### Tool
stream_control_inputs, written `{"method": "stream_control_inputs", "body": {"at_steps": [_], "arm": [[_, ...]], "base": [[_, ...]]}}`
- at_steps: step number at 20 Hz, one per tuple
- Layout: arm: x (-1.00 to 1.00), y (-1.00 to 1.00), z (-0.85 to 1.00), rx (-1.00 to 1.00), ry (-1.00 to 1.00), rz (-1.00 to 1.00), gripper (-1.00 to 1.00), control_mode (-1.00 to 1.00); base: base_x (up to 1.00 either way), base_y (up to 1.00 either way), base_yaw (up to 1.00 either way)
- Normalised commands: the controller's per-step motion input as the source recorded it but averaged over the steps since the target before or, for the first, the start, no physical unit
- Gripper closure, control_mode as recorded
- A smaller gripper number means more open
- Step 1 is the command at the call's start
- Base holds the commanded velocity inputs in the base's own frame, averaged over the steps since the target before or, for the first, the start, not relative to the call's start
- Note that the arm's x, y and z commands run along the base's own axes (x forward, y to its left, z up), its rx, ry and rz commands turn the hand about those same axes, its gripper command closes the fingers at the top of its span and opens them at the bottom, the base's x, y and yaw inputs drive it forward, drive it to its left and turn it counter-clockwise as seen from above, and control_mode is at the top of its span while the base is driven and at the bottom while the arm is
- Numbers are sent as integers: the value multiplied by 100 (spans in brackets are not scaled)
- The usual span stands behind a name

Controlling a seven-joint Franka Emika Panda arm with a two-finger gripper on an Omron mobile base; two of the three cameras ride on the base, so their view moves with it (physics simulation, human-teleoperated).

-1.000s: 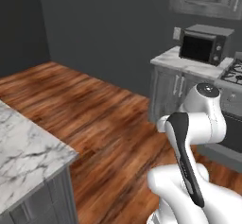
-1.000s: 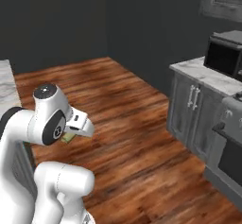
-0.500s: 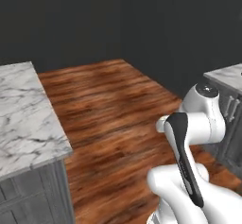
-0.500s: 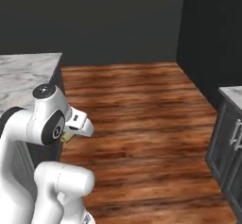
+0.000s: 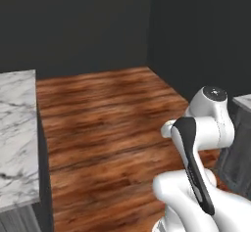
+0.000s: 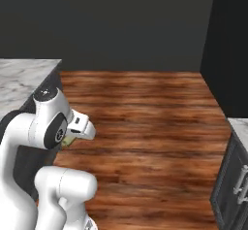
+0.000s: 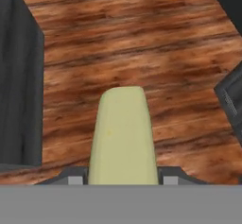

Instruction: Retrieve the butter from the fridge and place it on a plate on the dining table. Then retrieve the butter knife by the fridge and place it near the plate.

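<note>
Setting: a rendered domestic kitchen. Indicators: a reddish-brown wood-plank floor [image 5: 108, 113]; dark charcoal walls [image 6: 121, 25]; a white-and-grey veined marble top [image 5: 14, 133] on a dark base at the left; a grey cabinet front with a metal bar handle [image 6: 238, 188] beneath a pale marble counter edge [image 6: 240, 125] at the right.

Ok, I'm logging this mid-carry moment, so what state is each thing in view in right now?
butter: held off the floor between the tool's fingers, sticking out forward.
tool: shut on the butter, arm folded close to the body.
dining table: marble top at the left, nothing on the part in view.
wood floor: bare.
</note>
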Motion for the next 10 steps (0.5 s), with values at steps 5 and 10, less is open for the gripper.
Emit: {"method": "stream_control_inputs", "body": {"at_steps": [5, 10], "arm": [[0, 0, 0, 0, 0, 0, 100, 100], [0, 0, 0, 0, 0, 0, 100, 100]], "base": [[100, -10, 23], [100, -40, 51]]}}
